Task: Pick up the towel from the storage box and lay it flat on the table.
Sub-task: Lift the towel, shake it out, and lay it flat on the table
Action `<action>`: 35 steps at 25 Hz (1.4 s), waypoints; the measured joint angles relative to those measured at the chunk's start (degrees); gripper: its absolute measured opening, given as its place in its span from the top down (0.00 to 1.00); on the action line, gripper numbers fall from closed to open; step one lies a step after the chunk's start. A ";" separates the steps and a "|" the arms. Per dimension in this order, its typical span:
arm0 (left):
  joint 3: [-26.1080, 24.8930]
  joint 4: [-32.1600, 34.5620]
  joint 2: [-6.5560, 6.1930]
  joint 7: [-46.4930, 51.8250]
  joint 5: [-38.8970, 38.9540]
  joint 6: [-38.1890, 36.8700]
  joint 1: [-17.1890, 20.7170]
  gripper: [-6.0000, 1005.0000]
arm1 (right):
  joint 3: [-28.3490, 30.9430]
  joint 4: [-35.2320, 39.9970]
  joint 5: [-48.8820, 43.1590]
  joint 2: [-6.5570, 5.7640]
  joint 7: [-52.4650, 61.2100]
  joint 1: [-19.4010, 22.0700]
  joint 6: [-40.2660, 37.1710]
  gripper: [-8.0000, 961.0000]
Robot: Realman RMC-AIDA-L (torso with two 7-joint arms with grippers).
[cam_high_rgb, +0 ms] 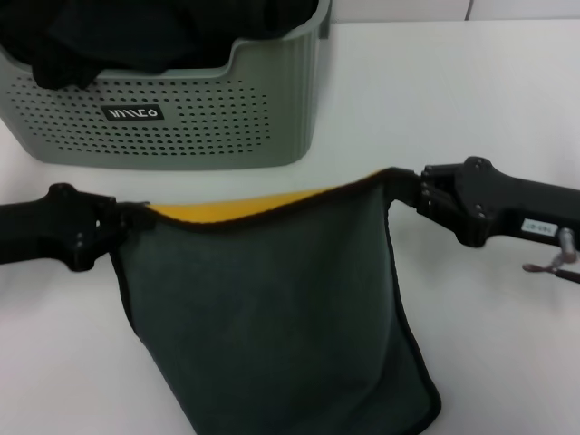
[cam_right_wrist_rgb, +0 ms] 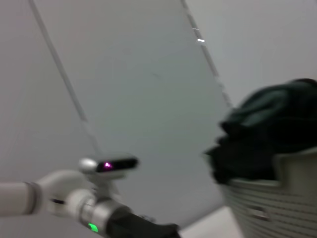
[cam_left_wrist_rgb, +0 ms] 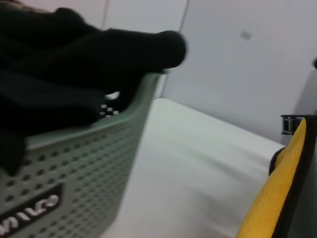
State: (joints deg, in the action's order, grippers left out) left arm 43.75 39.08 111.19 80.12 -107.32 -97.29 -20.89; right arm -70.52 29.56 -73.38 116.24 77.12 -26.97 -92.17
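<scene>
The dark teal towel hangs stretched between my two grippers over the white table, in front of the storage box. Its yellow reverse shows along the top edge, and also in the left wrist view. My left gripper is shut on the towel's left top corner. My right gripper is shut on the right top corner. The towel's lower part reaches toward the table's near edge. The box is pale grey-green with dotted walls and a black label.
Dark cloths are heaped in the storage box and hang over its rim; they also show in the left wrist view and the right wrist view. The left arm shows far off in the right wrist view.
</scene>
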 joint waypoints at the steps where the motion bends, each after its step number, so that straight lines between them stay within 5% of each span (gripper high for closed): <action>1: -0.01 -0.11 0.16 0.17 -0.13 1.40 -0.44 1.00 | -0.07 -0.03 -0.02 0.00 -0.12 -0.27 1.82 0.99; 6: 0.03 -0.23 0.83 1.29 -1.59 5.91 -2.23 0.99 | -1.41 0.08 -0.06 -0.04 -0.45 -1.37 8.70 0.99; 15: 0.42 -0.78 2.45 5.07 -3.54 14.96 -5.87 0.99 | -12.53 -0.49 5.15 -0.05 -0.48 -4.02 23.67 0.99; 35: 0.55 -1.55 3.48 7.04 -8.33 22.34 -6.97 0.99 | -12.34 -0.51 7.48 -0.32 -0.68 -7.36 32.13 0.99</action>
State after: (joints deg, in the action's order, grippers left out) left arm 44.29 37.54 114.67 87.16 -115.65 -74.95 -27.86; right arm -82.86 29.05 -65.90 115.92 76.44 -34.33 -60.03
